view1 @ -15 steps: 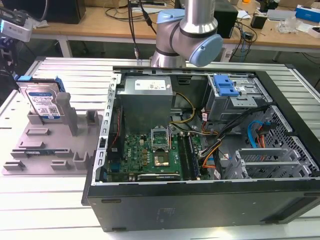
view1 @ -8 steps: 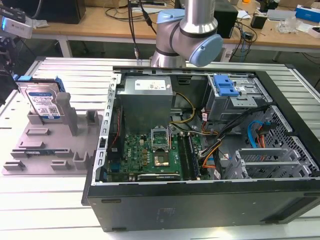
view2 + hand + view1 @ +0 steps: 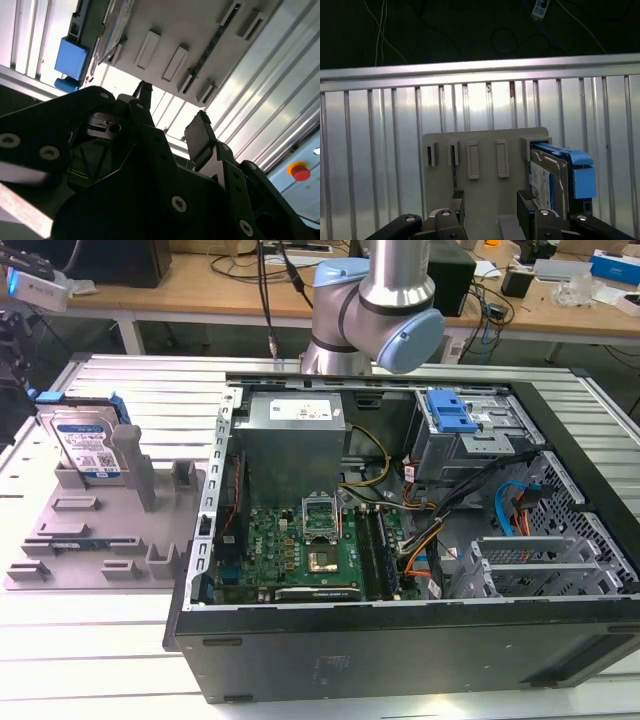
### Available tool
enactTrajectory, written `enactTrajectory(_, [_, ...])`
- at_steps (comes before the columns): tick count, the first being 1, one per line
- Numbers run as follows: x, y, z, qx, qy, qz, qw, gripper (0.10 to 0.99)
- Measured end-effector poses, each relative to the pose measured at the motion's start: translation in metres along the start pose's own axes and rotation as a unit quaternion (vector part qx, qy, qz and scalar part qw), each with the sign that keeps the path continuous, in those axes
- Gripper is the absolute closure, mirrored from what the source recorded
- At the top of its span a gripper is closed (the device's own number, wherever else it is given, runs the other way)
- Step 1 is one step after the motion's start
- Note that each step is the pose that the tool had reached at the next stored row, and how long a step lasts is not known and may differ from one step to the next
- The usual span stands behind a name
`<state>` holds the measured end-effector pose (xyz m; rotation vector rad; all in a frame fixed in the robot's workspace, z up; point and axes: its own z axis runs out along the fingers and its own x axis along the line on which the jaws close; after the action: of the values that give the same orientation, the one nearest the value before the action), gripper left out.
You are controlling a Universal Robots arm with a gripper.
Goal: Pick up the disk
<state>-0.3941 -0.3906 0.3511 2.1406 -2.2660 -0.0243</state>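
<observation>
The wide, empty claw [image 3: 490,200] is hanging off-centre from the disk [image 3: 90,445], which is standing at the tray's [image 3: 70,540] twelve o'clock in the exterior view; descending like this risks clipping it.

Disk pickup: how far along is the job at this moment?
Done: nothing yet. The disk stands upright in the grey fixture tray, at the exterior view's left. In hand: nothing. In the first wrist view the gripper hangs over the tray with its fingers apart and the disk beside them, untouched. Left: the grasp and the lift.
</observation>
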Motion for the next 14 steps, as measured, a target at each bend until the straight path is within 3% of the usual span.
enactTrajectory(2, [-0.0161,0.001,-0.0001,0.0003,0.006,0.0,1.0,0.545])
enactTrajectory(3, [-0.0204,0.0012,-0.0002,0.0003,0.0068,0.0,1.0,0.545])
enactTrajectory(9, [-0.0476,0.0028,-0.0003,0.0018,0.0079,-0.003,1.0,0.545])
enactTrajectory(14, [-0.0607,0.0036,-0.0003,0.0056,0.008,-0.011,0.9999,0.545])
